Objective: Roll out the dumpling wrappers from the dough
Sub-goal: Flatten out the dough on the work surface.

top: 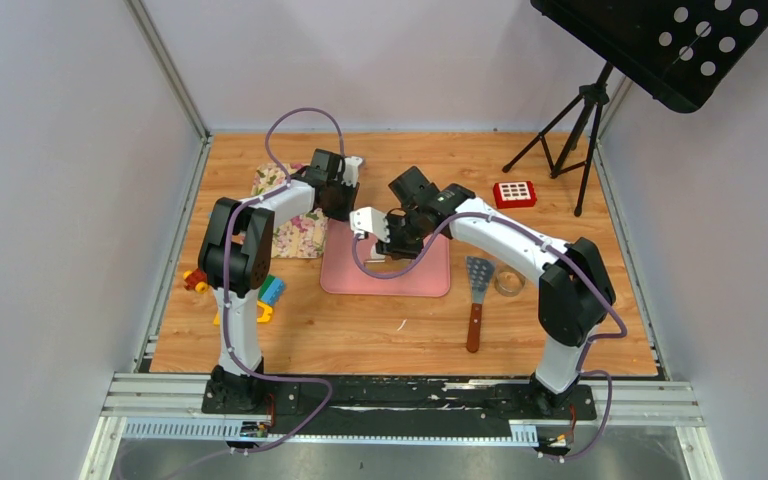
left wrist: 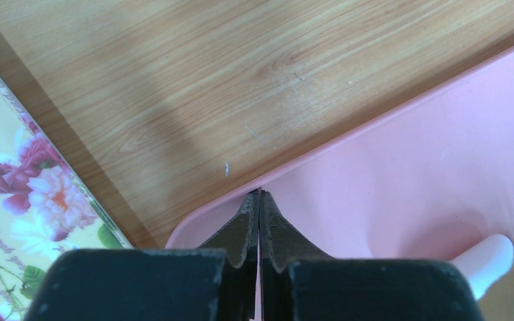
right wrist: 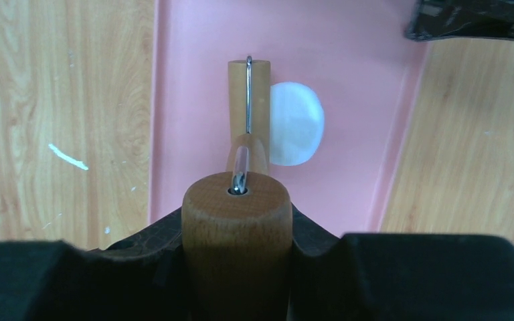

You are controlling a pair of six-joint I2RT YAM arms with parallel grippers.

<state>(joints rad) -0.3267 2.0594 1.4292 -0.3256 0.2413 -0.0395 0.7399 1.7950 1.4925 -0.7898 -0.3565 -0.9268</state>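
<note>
While the dough point(right wrist: 296, 124) lies as one rounded white lump mid-frame on the pink mat point(right wrist: 348, 53), touching the wooden roller point(right wrist: 247, 93) clamped in the right gripper point(right wrist: 237, 234), no wrappers show yet, so rolling seems barely begun, the left gripper point(left wrist: 260, 198) closed at the mat's edge

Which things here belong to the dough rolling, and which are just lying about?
Job: dough; wooden roller in right gripper; pink mat; metal ring cutter.
Lying about: spatula; floral-print sheet; toy blocks; red keypad box; tripod stand.
</note>
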